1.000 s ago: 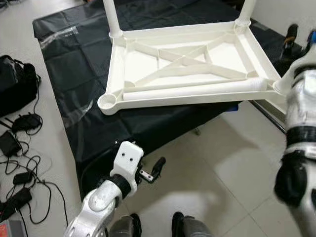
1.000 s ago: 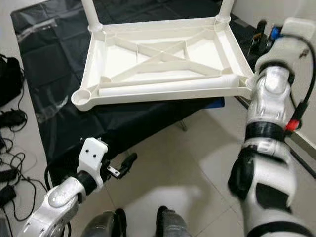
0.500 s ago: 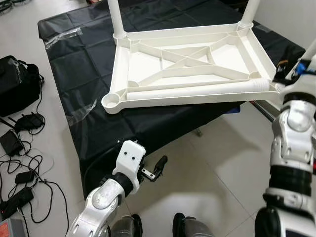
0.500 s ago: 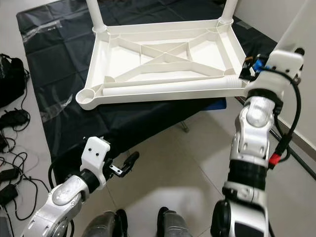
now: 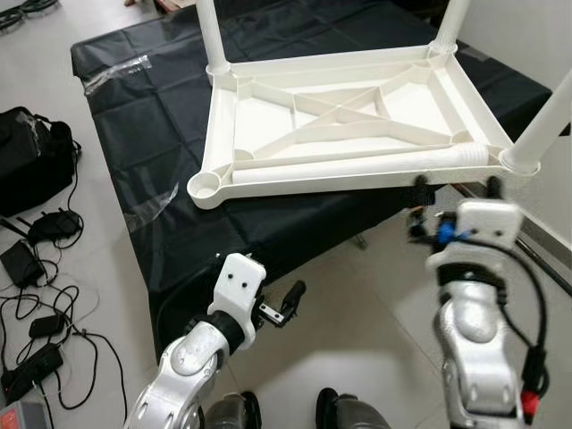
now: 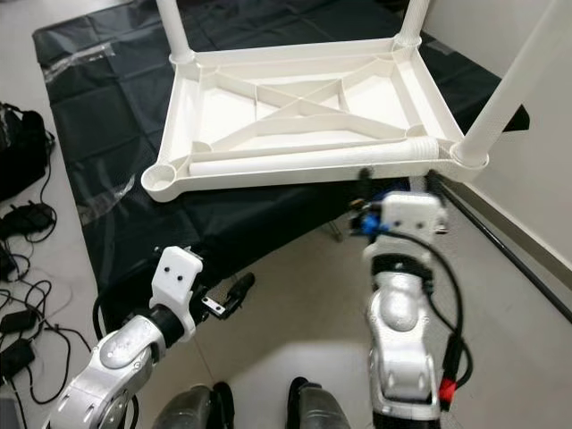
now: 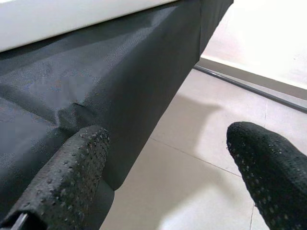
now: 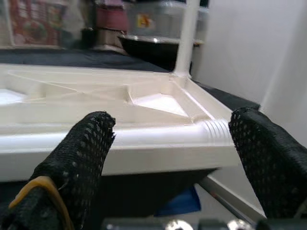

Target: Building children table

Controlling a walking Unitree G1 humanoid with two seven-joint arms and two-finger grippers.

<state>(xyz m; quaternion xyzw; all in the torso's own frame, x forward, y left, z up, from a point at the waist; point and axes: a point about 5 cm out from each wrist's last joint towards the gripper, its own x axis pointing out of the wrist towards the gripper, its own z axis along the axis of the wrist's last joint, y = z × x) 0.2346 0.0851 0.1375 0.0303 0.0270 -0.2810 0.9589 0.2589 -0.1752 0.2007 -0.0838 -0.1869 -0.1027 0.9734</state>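
1. Right gripper (image 5: 454,185) has dropped: half a second ago the arm was raised beside the near right corner, now it sits low, just below and in front of the upside-down white table top (image 5: 340,116).
2. With the arm lowered, a third upright white table leg (image 5: 542,125) is uncovered in the corner socket just right of the right gripper.
3. Right gripper's fingers (image 8: 81,158) spread wide, nothing between them. A loose table leg (image 5: 357,164) lies along the near rim just beyond them, threaded end (image 8: 216,128) toward the right.
4. Left gripper (image 5: 284,302) unchanged, low beside the hanging edge of the black cloth (image 5: 152,116), fingers apart, empty. Table top is well above and beyond it.
5. Two far legs (image 5: 212,36) cut off by the frame top.
6. Near left corner socket (image 5: 204,186) is empty.
7. Black bag (image 5: 31,165) and cables (image 5: 45,331) on the floor far left of the left gripper; details hard to make out.
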